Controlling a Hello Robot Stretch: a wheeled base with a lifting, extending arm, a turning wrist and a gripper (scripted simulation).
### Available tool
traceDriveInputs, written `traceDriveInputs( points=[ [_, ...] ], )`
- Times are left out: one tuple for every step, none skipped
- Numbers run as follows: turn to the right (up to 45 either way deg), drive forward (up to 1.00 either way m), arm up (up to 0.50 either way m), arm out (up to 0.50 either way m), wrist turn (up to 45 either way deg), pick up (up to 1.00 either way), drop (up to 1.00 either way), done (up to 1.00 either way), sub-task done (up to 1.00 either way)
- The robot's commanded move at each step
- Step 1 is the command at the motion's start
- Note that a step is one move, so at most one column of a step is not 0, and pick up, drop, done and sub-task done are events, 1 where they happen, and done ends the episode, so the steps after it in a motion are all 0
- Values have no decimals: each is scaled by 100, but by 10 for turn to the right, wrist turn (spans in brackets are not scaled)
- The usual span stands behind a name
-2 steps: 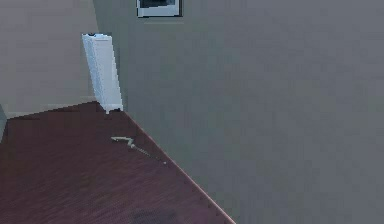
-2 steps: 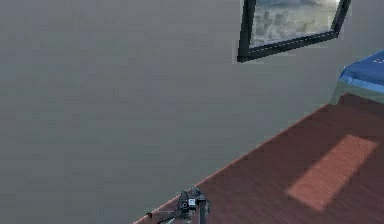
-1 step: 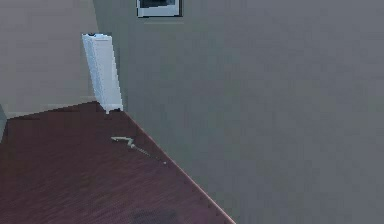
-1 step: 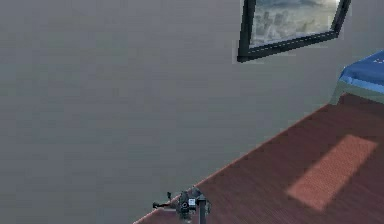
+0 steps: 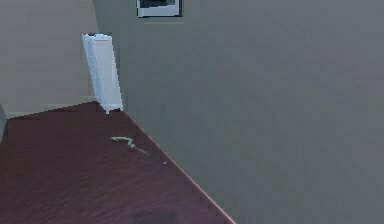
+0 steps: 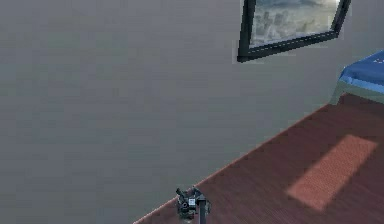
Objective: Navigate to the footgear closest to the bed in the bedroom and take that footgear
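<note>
Dark wood floor [image 5: 60, 170] is running up to a plain grey wall [image 5: 280, 110] in the forward view. A tall white slatted unit [image 5: 102, 70] is standing in the far corner where the two walls meet. A small framed picture [image 5: 159, 7] is hanging high up at the top edge.

Down by the foot of the wall, a thin pale curvy thing [image 5: 124, 140] is lying flat on the floor. Its long axis is running pretty much along the wall, heading toward that white unit. It's way too small for me to say what it is, so I'm not calling it the footgear. Honestly, I can't tell where the footgear is sitting right now.

Over in the arm side view, the pincer [image 6: 183, 197] is poking up at the bottom edge, on the end of the dark arm [image 6: 203, 213]. It's got just bare wall and floor behind its tip, so it's holding nothing. How the fingers are set, I can't tell.

A blue-covered bed [image 6: 365, 75] is peeking in at that view's right edge. A dark-framed print [image 6: 293, 25] is hanging on the wall near it.
</note>
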Motion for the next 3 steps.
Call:
traceDriveInputs(
  points=[
    [0, 0, 0, 0, 30, 0, 0, 0, 0],
    [0, 0, -30, 0, 0, 0, 0, 0, 0],
    [0, 0, 0, 0, 0, 100, 0, 0, 0]
  ],
)
